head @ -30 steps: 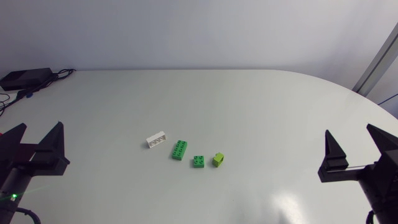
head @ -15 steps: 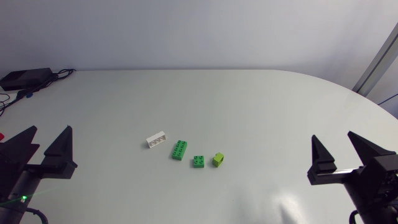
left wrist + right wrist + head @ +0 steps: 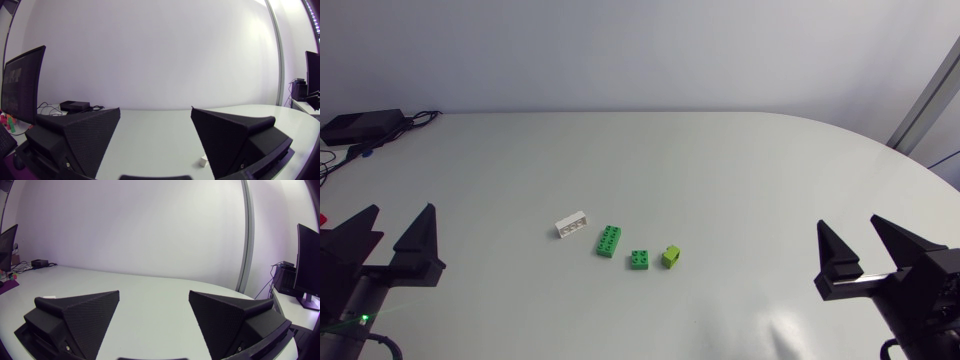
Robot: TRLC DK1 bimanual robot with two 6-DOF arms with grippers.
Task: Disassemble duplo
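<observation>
Four separate Duplo bricks lie in a row near the table's middle: a white brick (image 3: 571, 225), a long dark green brick (image 3: 609, 241), a small dark green brick (image 3: 639, 260) and a lime green brick (image 3: 671, 256) on its side. None touches another. My left gripper (image 3: 392, 228) stands open at the table's left edge, far from the bricks. My right gripper (image 3: 860, 239) stands open at the right edge, equally far. In the left wrist view, the white brick (image 3: 203, 160) peeks out beside one finger of the open left gripper (image 3: 155, 132). The right gripper (image 3: 154, 315) holds nothing.
A black box (image 3: 358, 125) with cables (image 3: 415, 120) sits at the table's far left corner. The white table (image 3: 720, 180) stretches bare around the bricks.
Both grippers have drifted inward toward the table's middle since the first frame, the right one slightly more. The bricks have not moved.
</observation>
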